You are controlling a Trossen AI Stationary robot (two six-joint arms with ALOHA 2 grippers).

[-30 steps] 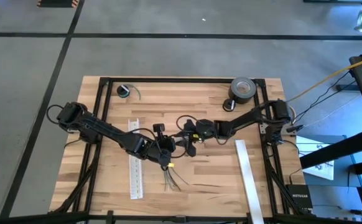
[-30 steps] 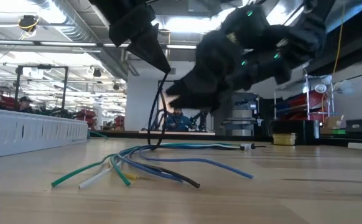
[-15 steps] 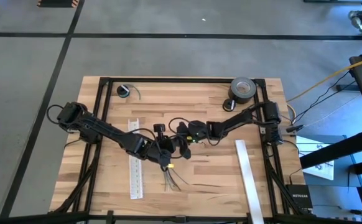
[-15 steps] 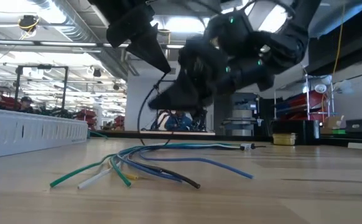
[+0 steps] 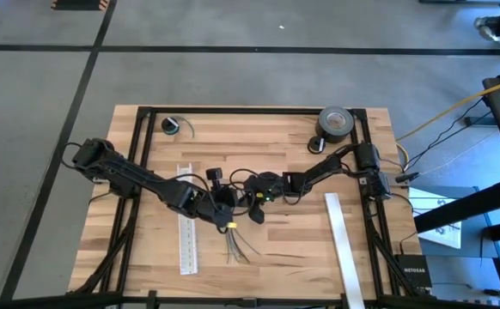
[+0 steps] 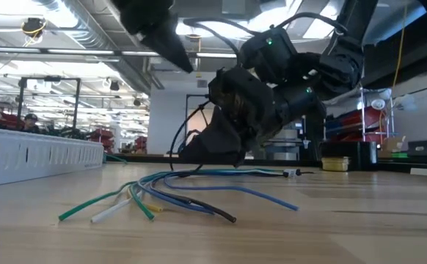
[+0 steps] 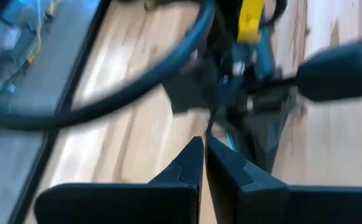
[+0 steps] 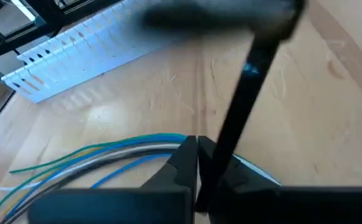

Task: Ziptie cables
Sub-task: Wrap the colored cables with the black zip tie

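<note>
The cables (image 6: 162, 192) lie loose on the table, fanned toward the near edge (image 5: 237, 247); their far ends bunch under my two grippers. My left gripper (image 5: 229, 216) hangs above them, shut on a thin black ziptie (image 6: 175, 143) that curves down to the table. My right gripper (image 6: 195, 155) is low over the cables' far part (image 8: 106, 155), slanting down and shut where the ziptie (image 8: 237, 112) meets its fingers. My left gripper pinches the ziptie's upper end (image 7: 209, 127) between its two fingertips, slanting down from the table's left. The strip hangs below in a slack bow toward the cables. My right gripper is shut at the ziptie's lower part (image 8: 221, 155), slanting down from the table's right. Its own fingers hide which part it holds.
A white slotted strip (image 5: 187, 230) lies left of the cables and a plain white one at the near right. A roll of tape (image 5: 336, 123) and a small coil (image 5: 172, 126) sit near the far edge. Black frame rails (image 5: 138, 172) run along the table's sides.
My right gripper has come down and toward the table's left, onto the ziptie's loop above the cables, and its fingers have closed. The cables have stayed where they were.
</note>
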